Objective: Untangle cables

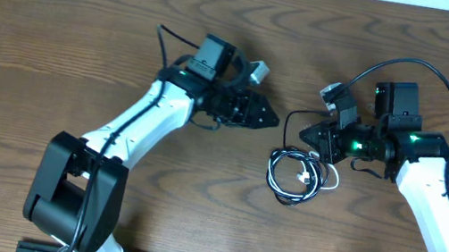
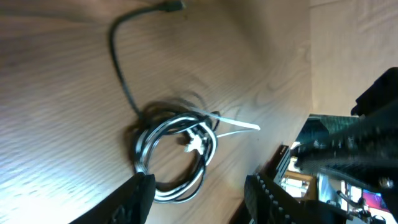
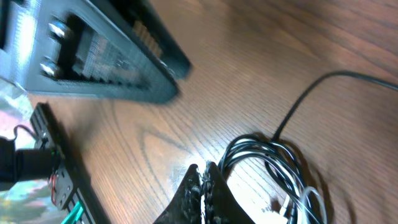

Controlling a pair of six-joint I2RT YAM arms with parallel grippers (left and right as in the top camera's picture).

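Observation:
The cables (image 1: 296,175), one black and one white, lie coiled together in a small loop on the wooden table, below and between my two grippers. From the coil (image 2: 177,152) a black tail (image 2: 121,68) runs off to a plug (image 2: 171,6). My left gripper (image 1: 273,116) hangs open above the table to the coil's upper left. Its fingers (image 2: 140,199) stand half open with nothing between them, the coil's near edge just ahead of the gap. My right gripper (image 1: 305,132) is shut on nothing, its tips (image 3: 204,180) just off the coil's upper edge.
The two grippers face each other a short way apart; the left one's ridged finger (image 3: 106,56) fills the upper left of the right wrist view. A black rail (image 3: 56,162) runs along the table's front edge. The right arm (image 2: 373,143) shows at the right of the left wrist view.

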